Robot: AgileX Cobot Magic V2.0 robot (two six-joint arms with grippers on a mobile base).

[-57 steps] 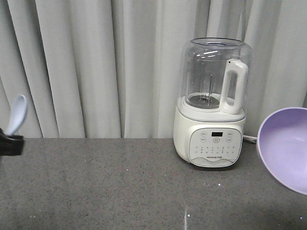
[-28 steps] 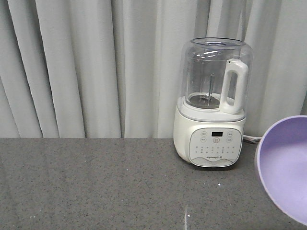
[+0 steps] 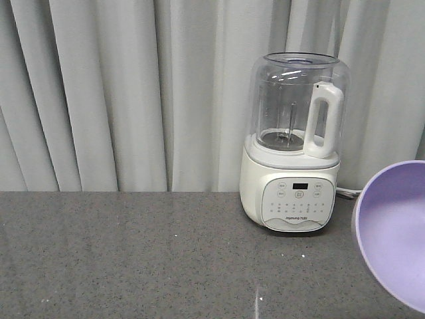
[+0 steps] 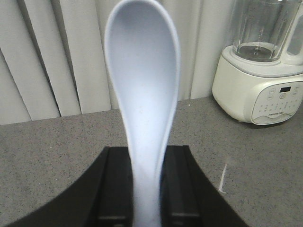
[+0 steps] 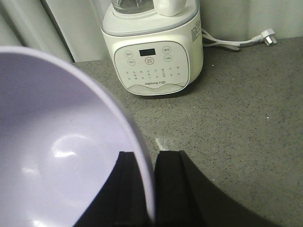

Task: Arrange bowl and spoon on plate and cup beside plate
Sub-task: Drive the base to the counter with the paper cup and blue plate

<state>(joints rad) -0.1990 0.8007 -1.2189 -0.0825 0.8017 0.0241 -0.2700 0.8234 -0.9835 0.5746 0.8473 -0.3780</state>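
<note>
Left gripper [image 4: 147, 189] first: its black fingers [image 4: 116, 189] are clamped on the spoon [image 4: 142, 85], handle end buried between them and cut by the frame's bottom, scoop standing upright and facing the camera. Over to the right gripper [image 5: 152, 187]: pinched on the bowl [image 5: 57, 142], rim wedged between the pads, most of the bowl running off the left and bottom edges. Its inside is smooth lavender with a soft glare. From the front view only a tilted slice of the bowl [image 3: 395, 232] shows at the right edge, above the grey counter [image 3: 133, 252]. Behind stands the blender [image 3: 295, 143], clear jar with a thin spindle inside, white cord [image 5: 227, 43] trailing away.
</note>
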